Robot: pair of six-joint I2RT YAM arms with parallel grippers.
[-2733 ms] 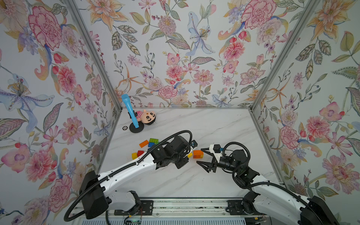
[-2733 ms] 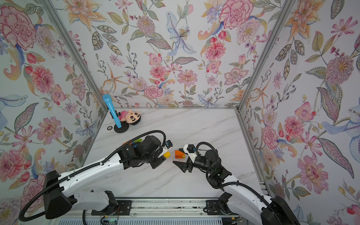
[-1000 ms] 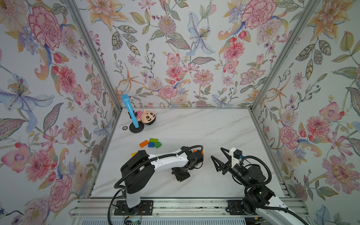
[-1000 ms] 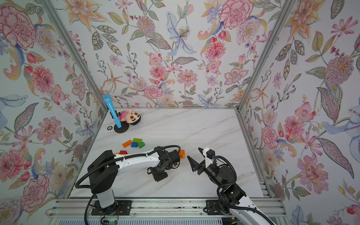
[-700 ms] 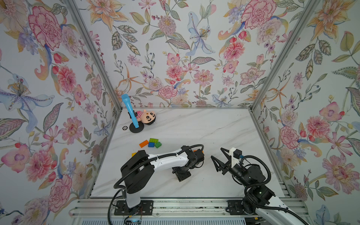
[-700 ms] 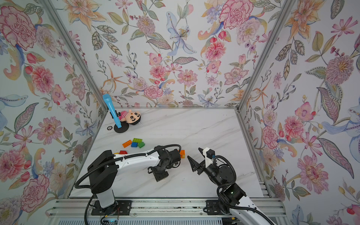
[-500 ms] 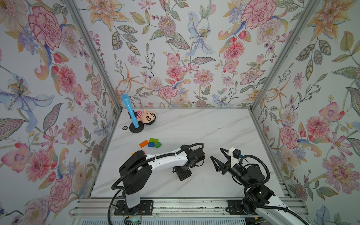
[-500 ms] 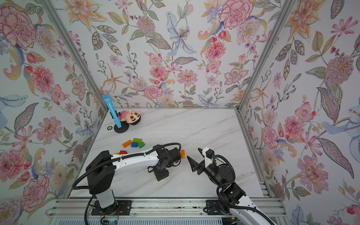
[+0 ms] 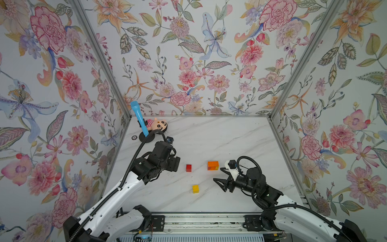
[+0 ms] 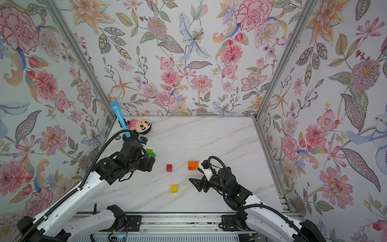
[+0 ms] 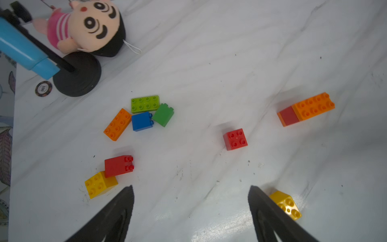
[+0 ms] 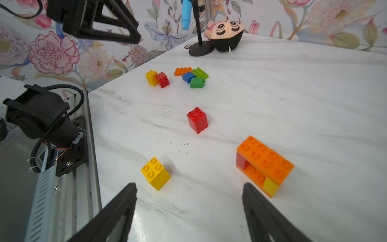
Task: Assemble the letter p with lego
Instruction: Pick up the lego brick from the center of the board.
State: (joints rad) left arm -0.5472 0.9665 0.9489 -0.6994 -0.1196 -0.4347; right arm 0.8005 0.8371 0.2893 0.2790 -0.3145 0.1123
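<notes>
The left tool (image 11: 190,186) has opened wide and drawn back from the middle of the table (image 9: 230,142), empty. The yellow brick (image 9: 195,188) sits loose where that tool was, apart from the orange stack (image 9: 213,165), so the letter looks only part-built. The right tool (image 12: 188,184), also wide and empty, hovers near both. A red brick (image 9: 188,167) stands close by. The spare bricks (image 11: 144,113) cluster near the doll (image 11: 88,31) and the stand (image 11: 77,75), blocking nothing.

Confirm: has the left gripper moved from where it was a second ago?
Yes. The left gripper was down where the yellow brick sits; it has drawn back toward the doll, jaws open and empty.
</notes>
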